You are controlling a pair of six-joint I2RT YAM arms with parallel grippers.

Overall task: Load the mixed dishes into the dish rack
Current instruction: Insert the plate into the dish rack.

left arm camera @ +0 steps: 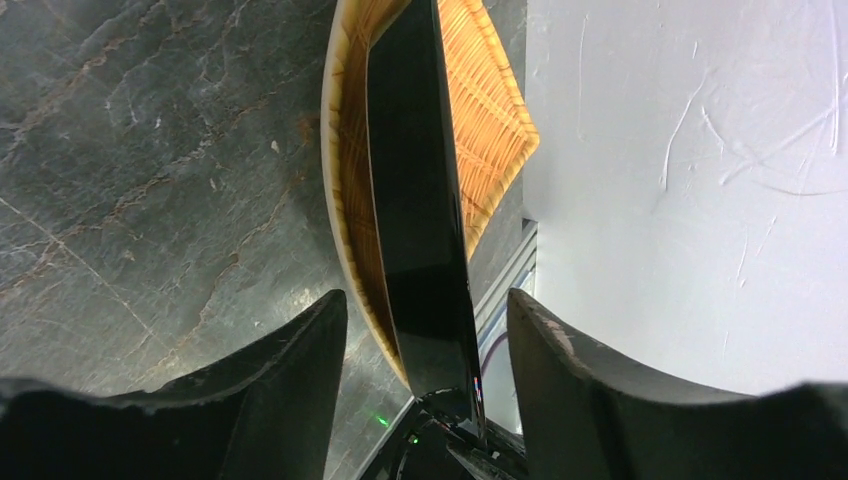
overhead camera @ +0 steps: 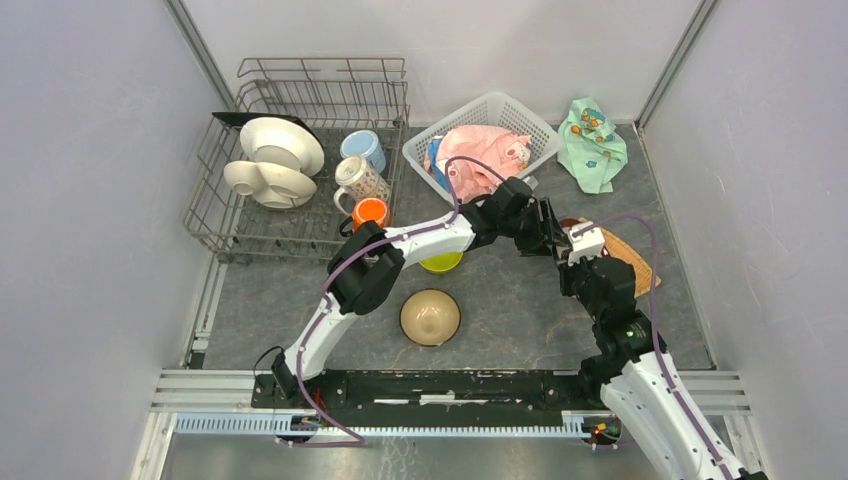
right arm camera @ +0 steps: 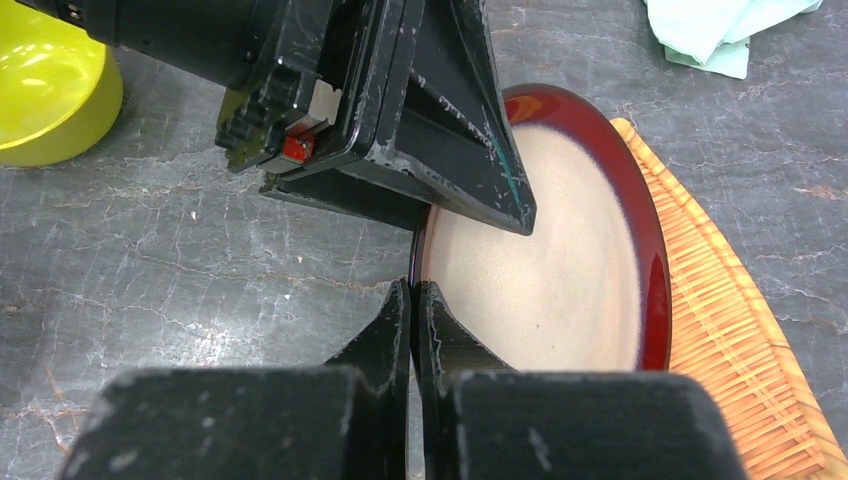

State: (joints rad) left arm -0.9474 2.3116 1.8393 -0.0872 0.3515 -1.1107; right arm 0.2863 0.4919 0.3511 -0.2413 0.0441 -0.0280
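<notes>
One red-rimmed plate [right arm camera: 560, 260], glossy, cream-centred and dark underneath, is tipped up on edge over the woven mat [right arm camera: 740, 330] on the desk's [right arm camera: 200, 260] right side. The right gripper [right arm camera: 412, 300] pinches its near rim tight. The left gripper [left arm camera: 428, 330] straddles the edge lengthwise, spread wide with gaps either side.

Plate [right arm camera: 560, 270] on edge between spread fingers of left gripper [left arm camera: 428, 315], narrow gap each side. Right gripper [right arm camera: 413, 300] pinches plate rim, blocks that side. Woven tray [right arm camera: 740, 330] just behind plate, green bowl [overhead camera: 443, 264] partly under left arm, bare tabletop [overhead camera: 520, 320] around tan bowl [overhead camera: 430, 317]
</notes>
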